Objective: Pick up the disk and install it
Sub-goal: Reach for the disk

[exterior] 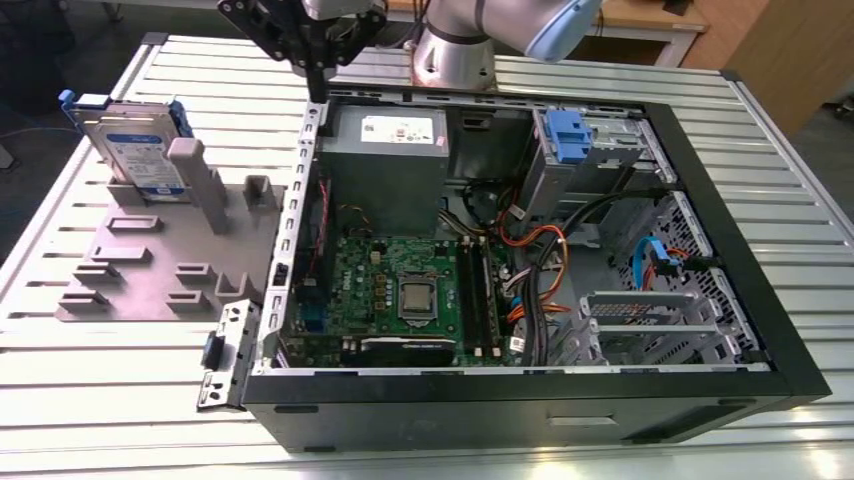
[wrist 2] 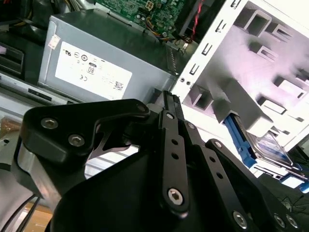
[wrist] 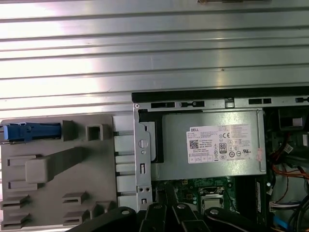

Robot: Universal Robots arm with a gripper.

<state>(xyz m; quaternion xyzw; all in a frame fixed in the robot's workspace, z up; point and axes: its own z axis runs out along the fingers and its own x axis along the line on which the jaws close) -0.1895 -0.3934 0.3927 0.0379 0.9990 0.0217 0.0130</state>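
Observation:
The disk point(exterior: 138, 150) stands upright on its edge in a slot of the grey plastic fixture point(exterior: 134, 255), at the exterior view's left, beside the open computer case. It is silver with a white-and-blue label and a blue carrier. In the first wrist view the disk point(wrist: 30, 131) shows edge-on as a blue strip; in the second wrist view the disk point(wrist 2: 270, 145) lies past the fixture. My gripper point(exterior: 318, 72) hangs above the case's far left corner, apart from the disk. Its black fingers point(wrist 2: 169, 104) are shut with nothing between them.
The open case point(exterior: 721, 250) holds the grey power supply point(exterior: 387, 150), a motherboard point(exterior: 400, 290), cables, a blue carrier point(exterior: 567, 135) in a far bay and a metal drive cage point(exterior: 641, 320). A tall grey post point(exterior: 200, 185) rises on the fixture near the disk.

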